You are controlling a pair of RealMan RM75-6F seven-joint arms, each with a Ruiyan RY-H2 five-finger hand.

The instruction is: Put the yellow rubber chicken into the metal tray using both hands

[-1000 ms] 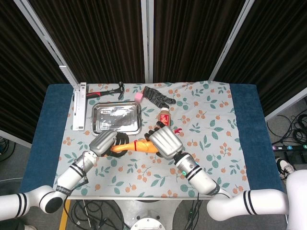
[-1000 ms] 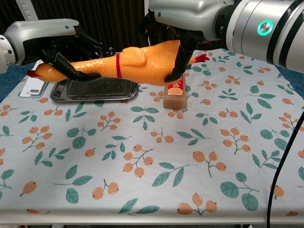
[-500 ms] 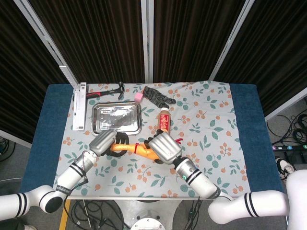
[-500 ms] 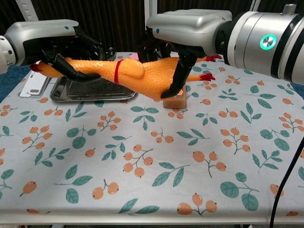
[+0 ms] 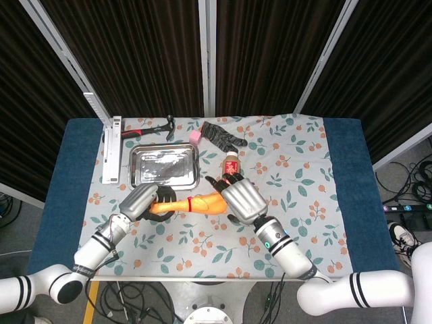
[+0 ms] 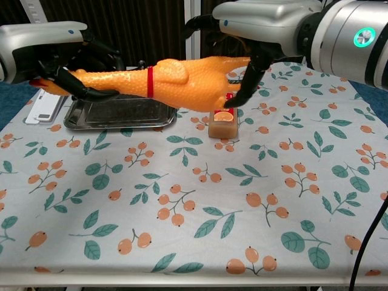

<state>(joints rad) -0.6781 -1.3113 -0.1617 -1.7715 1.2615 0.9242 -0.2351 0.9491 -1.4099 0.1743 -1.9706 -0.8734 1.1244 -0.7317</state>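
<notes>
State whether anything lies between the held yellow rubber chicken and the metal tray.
Nothing visible does. The yellow rubber chicken hangs above the cloth at the near edge of the rectangular metal tray. The small brown bottle stands off to one side.

The bottle's (image 6: 223, 123) label print is too small to read.

Yellow-orange rubber chicken (image 6: 173, 81) with a red neck band. Silver metal tray (image 5: 164, 166). White tablecloth (image 6: 242, 200) printed with teal leaves and orange berries, over a blue table (image 5: 64, 182). Silver-and-black left hand (image 6: 54, 56) and right hand (image 6: 254, 30). Black glove (image 5: 221, 136), pink block (image 5: 195, 136) at the far edge.
</notes>
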